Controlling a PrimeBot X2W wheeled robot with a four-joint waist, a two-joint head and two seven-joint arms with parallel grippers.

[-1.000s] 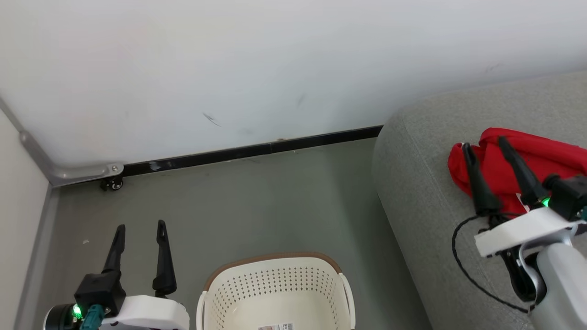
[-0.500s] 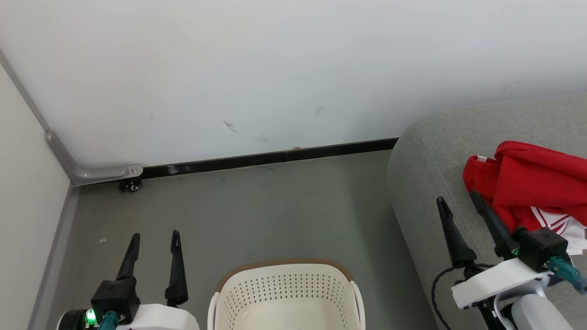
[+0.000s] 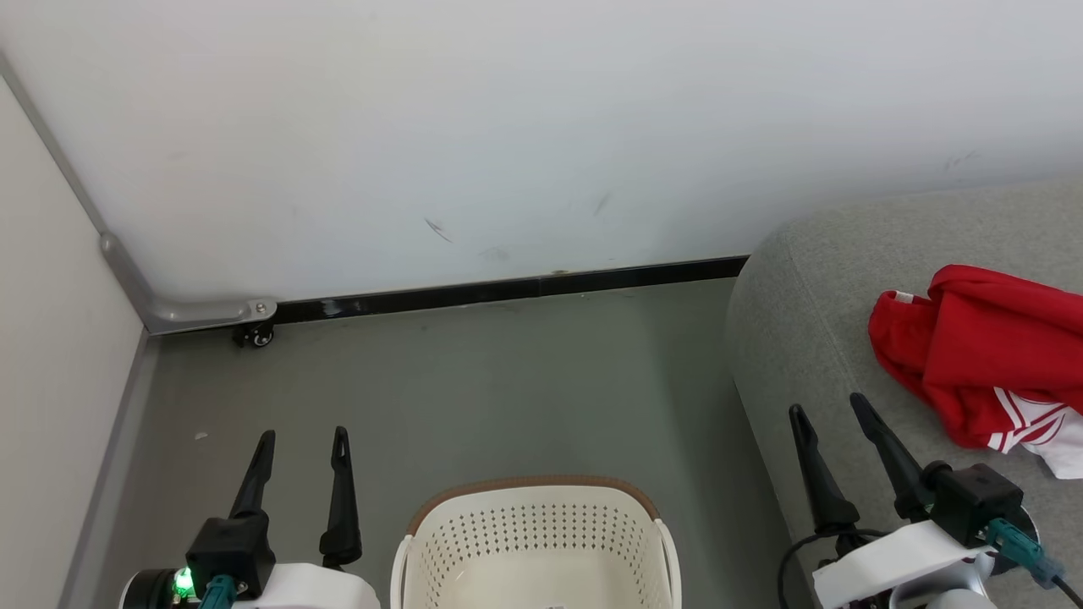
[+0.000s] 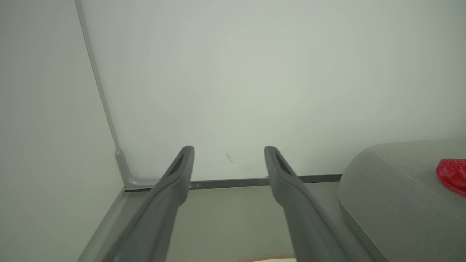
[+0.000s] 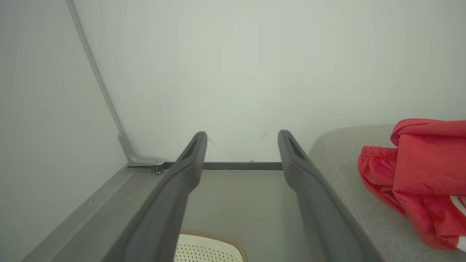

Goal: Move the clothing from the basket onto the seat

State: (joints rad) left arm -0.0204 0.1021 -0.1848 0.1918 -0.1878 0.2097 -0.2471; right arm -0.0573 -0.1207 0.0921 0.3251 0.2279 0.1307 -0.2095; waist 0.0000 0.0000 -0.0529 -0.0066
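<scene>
1. The laundry basket [image 3: 533, 486] is set on the floor [image 3: 474, 381], left of the sofa [image 3: 804, 338].
2. The clothing [image 3: 973, 364] is piled on the sofa.
3. The left gripper [image 3: 305, 434] is held left of the laundry basket, the right gripper [image 3: 827, 404] over the sofa's edge.

Pale white wall [image 3: 508, 127] across the far side of a dull grey-green floor [image 3: 474, 381], with a thin black skirting strip [image 3: 508, 289] along its foot. On the wall above the strip, a short dark scuff mark [image 3: 437, 229] and, to its right, a fainter second scuff [image 3: 601, 203]. Cream side panel [image 3: 51, 355] along the floor's left edge, joined to the wall by a grey metal trim [image 3: 118, 258] bending into a flat bracket [image 3: 211, 311] at the floor's far left corner. Small black caster wheel [image 3: 256, 336] just below the bracket's end. Tiny pale speck [image 3: 200, 436] near the floor's left edge.
</scene>
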